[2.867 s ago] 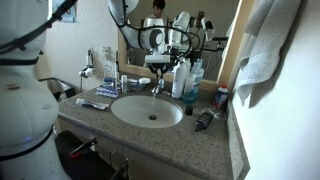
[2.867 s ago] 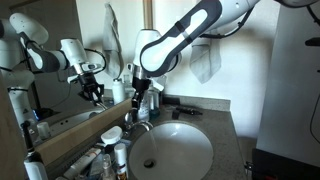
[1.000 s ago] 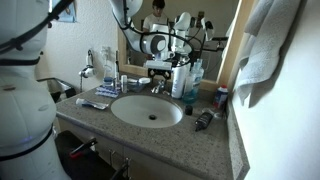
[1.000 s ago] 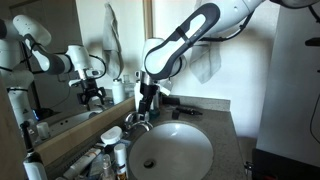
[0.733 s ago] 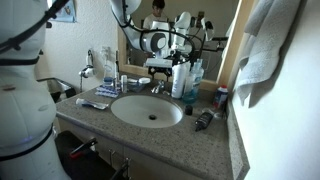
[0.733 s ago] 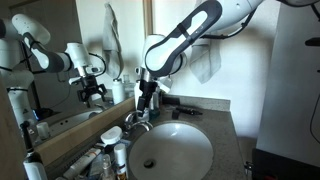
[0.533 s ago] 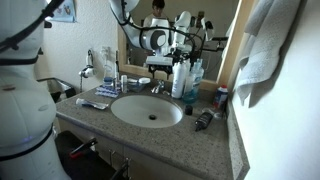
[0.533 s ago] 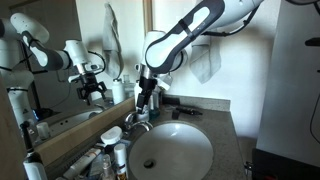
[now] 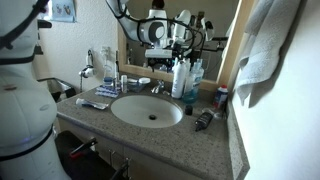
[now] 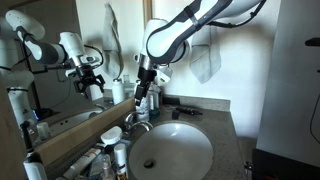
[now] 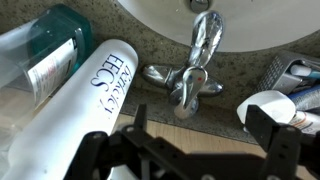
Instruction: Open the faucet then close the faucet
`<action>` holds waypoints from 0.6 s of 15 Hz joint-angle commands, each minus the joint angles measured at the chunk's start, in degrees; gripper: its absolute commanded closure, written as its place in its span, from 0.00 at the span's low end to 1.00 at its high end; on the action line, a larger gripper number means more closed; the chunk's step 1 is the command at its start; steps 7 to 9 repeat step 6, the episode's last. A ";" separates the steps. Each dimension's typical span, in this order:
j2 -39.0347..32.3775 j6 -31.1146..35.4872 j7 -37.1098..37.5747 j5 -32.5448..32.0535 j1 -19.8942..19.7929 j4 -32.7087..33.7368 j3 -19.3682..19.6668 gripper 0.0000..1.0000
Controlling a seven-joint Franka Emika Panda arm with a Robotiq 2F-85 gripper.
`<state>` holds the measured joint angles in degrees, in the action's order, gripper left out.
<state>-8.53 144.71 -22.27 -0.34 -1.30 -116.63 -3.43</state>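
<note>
Speckled grey-brown stone counter (image 9: 200, 145) runs under a wall mirror (image 10: 55, 85), with a round white basin (image 9: 130, 108) set into it. At the basin's back edge, between crowded toiletries, stands the small chrome faucet (image 11: 197, 70). The robot's black two-finger gripper (image 11: 205, 135) hangs directly above it, clear of the metal. Its fingers (image 11: 128, 150) are spread wide apart with nothing between them.

No water can be seen leaving the spout in any view, so the faucet looks to have been shut off again, though that is a judgement. The arm appears to be backing away upward. The next move calls for a further retreat from the faucet.

A tall white cylindrical bottle with dark blue lettering (image 11: 90, 110) lies just beside the handle in the wrist view. A teal-tinted clear bottle (image 11: 45, 50) lies beyond it. Both leave little room on that side.

The faucet is bright and mirror-shiny, with a short spout reaching over the basin rim. Its handle is a single lever on top.
</note>
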 commanded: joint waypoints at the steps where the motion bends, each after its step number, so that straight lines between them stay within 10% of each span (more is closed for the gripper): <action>1: 3.21 -1.29 0.51 -0.97 0.55 -2.21 0.28 0.00; 9: 4.62 -1.09 0.99 -1.61 0.83 -3.70 0.49 0.00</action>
